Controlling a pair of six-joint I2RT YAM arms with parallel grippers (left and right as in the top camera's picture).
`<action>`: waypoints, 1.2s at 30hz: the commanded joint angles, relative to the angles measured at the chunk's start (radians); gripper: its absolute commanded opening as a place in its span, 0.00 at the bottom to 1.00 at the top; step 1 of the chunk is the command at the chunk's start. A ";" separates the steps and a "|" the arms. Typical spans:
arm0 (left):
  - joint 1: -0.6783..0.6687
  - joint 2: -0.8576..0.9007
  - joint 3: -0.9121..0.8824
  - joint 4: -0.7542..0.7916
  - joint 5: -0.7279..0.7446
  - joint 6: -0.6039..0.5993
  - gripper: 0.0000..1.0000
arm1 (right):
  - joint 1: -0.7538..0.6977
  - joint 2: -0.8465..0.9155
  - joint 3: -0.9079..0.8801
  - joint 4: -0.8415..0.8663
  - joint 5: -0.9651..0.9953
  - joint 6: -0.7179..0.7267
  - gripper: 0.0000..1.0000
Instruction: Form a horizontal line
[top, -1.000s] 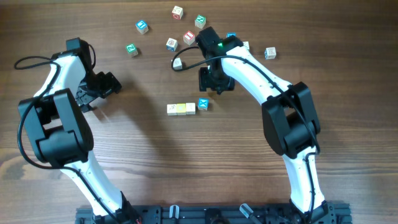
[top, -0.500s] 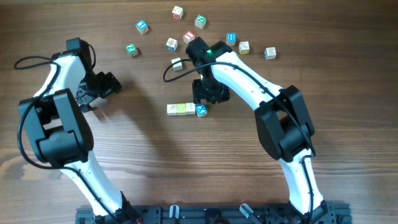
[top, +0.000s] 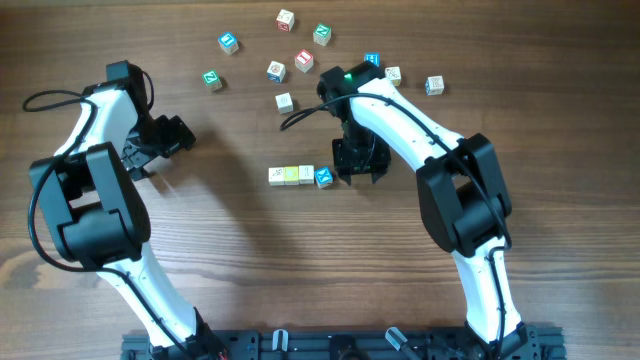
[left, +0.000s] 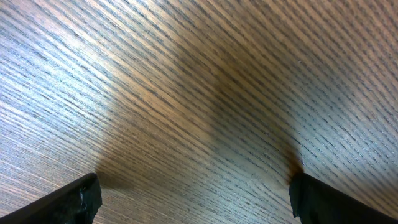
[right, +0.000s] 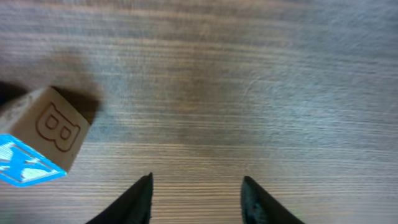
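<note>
We see the horizontal line (top: 298, 175) as four small wooden cubes, white and pale yellow, its blue-faced end cube (top: 323, 178) slightly askew, just left of the released, empty right end effector (right: 198, 200); the left end effector (left: 196, 199) gapes empty too.

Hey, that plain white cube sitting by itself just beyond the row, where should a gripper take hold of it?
Come straight down on the white cube and pinch two opposite side faces. It sits flat with no other cube touching it, so either pair looks free.
</note>
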 joint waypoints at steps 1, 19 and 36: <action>0.001 0.017 0.012 0.003 -0.001 0.001 1.00 | 0.024 0.017 -0.051 0.017 -0.026 -0.008 0.51; 0.001 0.017 0.012 0.003 -0.001 0.001 1.00 | 0.030 0.017 -0.129 0.169 -0.144 -0.058 0.57; 0.001 0.017 0.012 0.003 -0.001 0.001 1.00 | 0.030 0.017 -0.129 0.253 -0.178 -0.053 0.57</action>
